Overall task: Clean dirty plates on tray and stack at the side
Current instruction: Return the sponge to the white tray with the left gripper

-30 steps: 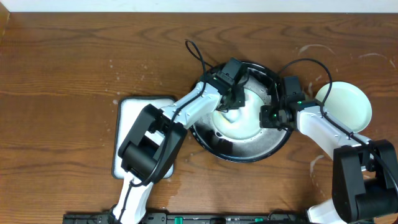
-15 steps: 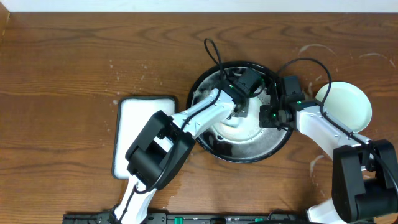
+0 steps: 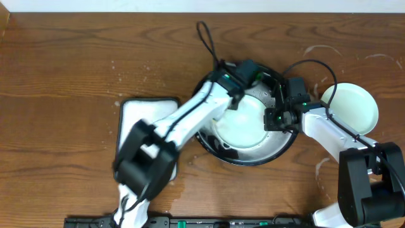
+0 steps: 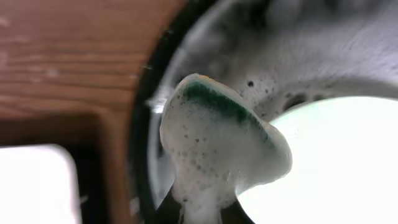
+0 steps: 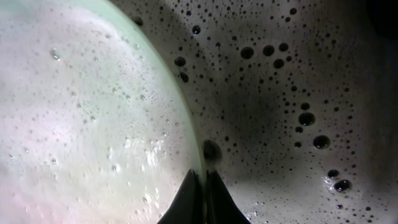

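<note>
Since 0.5 s ago the left gripper point(image 3: 248, 76) has moved off the middle of the mint plate point(image 3: 239, 123) toward the far rim of the tray point(image 3: 253, 158), so most of the plate's wet face is now uncovered. It pinches a foam-covered green sponge point(image 4: 217, 146), which hangs over the tray's soapy wall just beside the plate's edge; whether sponge and plate touch cannot be told. The right gripper point(image 3: 272, 119) has not shifted. Its fingers point(image 5: 186, 205) are pressed together on the plate's right rim, and the plate lies in the tray among suds.

1 second plate point(image 3: 352, 107) sits on the tabletop point(image 3: 76, 63) to the right, just beside the right arm and apart from the tray. The white tray point(image 3: 136, 114) lies left of the black tray, partly under the left arm. Bare wood stretches beyond the tray's far rim and across the left.
</note>
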Motion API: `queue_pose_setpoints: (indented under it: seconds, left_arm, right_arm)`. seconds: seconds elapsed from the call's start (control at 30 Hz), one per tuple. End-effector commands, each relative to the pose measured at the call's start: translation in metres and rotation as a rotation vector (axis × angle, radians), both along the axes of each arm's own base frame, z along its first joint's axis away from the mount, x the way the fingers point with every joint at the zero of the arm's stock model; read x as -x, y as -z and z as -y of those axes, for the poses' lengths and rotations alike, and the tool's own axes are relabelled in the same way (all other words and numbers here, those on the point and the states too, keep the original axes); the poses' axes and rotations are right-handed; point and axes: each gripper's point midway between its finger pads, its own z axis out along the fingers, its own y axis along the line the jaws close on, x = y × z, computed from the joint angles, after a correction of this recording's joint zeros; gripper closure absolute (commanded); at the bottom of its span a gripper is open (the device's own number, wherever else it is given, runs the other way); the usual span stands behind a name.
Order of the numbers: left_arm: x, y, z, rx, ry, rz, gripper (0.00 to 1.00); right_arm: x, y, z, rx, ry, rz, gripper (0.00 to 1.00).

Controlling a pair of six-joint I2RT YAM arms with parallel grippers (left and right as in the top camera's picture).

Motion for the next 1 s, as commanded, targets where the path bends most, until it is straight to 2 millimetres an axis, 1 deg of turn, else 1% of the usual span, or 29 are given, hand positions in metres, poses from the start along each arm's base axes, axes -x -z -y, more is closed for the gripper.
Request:
queue_pose_setpoints:
  seconds: [0.0,0.03,0.1,0.13,0.17,0.2,0.23,0.3,0.33,0.4,0.43,0.47,0.5,0.57,0.6,0.67,0.7,0.77,0.83,0.87,0.9,0.93,0.97]
  left_arm:
    - [0.007,-0.064,-0.018,0.113,-0.013,0.037,0.92]
    - [0.013,-0.075,-0.035,0.128,-0.039,0.012,0.92]
    - [0.021,-0.085,-0.062,0.118,-0.086,-0.018,0.92]
    - [0.026,-0.089,-0.083,0.101,-0.127,-0.041,0.92]
    - [0.031,-0.090,-0.105,0.081,-0.175,-0.072,0.92]
    - [0.034,-0.088,-0.123,0.063,-0.213,-0.101,0.92]
    - [0.038,-0.083,-0.139,0.049,-0.252,-0.136,0.92]
    - [0.043,-0.070,-0.157,0.056,-0.302,-0.188,0.92]
    - [0.048,-0.057,-0.166,0.079,-0.331,-0.232,0.92]
    - [0.055,-0.034,-0.172,0.135,-0.335,-0.299,0.92]
    - [0.060,-0.017,-0.172,0.182,-0.332,-0.341,0.92]
    - [0.064,-0.006,-0.173,0.209,-0.331,-0.365,0.92]
    - [0.070,0.011,-0.180,0.221,-0.345,-0.386,0.92]
    - [0.075,0.023,-0.187,0.220,-0.369,-0.400,0.92]
    - [0.079,0.029,-0.193,0.219,-0.385,-0.408,0.92]
    - [0.081,0.033,-0.199,0.220,-0.405,-0.412,0.85]
    - [0.080,0.033,-0.201,0.222,-0.414,-0.412,0.78]
    - [0.080,0.033,-0.206,0.225,-0.428,-0.410,0.59]
    - [0.080,0.033,-0.207,0.225,-0.433,-0.412,0.39]
    - [0.080,0.033,-0.207,0.225,-0.433,-0.411,0.23]
    - [0.080,0.033,-0.207,0.226,-0.433,-0.411,0.21]
    - [0.080,0.033,-0.207,0.226,-0.433,-0.411,0.21]
    - [0.080,0.033,-0.207,0.226,-0.433,-0.411,0.20]
  right_arm:
    - [0.005,0.005,0.007,0.037,-0.017,-0.015,0.99]
    - [0.005,0.005,0.008,0.037,-0.016,-0.015,0.99]
    - [0.005,0.005,0.007,0.037,-0.016,-0.014,0.99]
    - [0.004,0.005,0.007,0.036,-0.016,-0.011,0.99]
    - [0.003,0.004,0.007,0.035,-0.016,-0.007,0.99]
    - [0.003,0.004,0.007,0.035,-0.016,-0.003,0.99]
    - [0.001,0.004,0.007,0.033,-0.016,0.003,0.99]
    - [0.000,0.003,0.006,0.032,-0.016,0.008,0.99]
    - [-0.001,0.003,0.006,0.031,-0.016,0.013,0.99]
    - [-0.003,0.002,0.006,0.030,-0.016,0.020,0.99]
    - [-0.005,0.000,0.005,0.029,-0.015,0.022,0.99]
    - [-0.006,-0.002,0.004,0.025,-0.017,0.020,0.99]
    - [-0.007,-0.007,0.003,0.023,-0.019,0.016,0.99]
    - [-0.008,-0.014,0.001,0.028,-0.032,0.010,0.99]
    - [-0.008,-0.021,-0.001,0.036,-0.058,0.009,0.99]
    - [-0.008,-0.030,0.000,0.068,-0.072,0.008,0.99]
    - [-0.008,-0.036,0.001,0.099,-0.074,0.011,0.99]
    - [-0.009,-0.049,0.003,0.162,-0.082,0.039,0.99]
    - [-0.012,-0.068,0.004,0.225,-0.089,0.108,0.99]
    - [-0.012,-0.077,0.005,0.249,-0.088,0.139,0.99]
    - [-0.013,-0.090,0.007,0.286,-0.082,0.185,0.99]
    - [-0.014,-0.101,0.009,0.309,-0.077,0.223,0.99]
    - [-0.015,-0.117,0.010,0.334,-0.070,0.277,0.99]
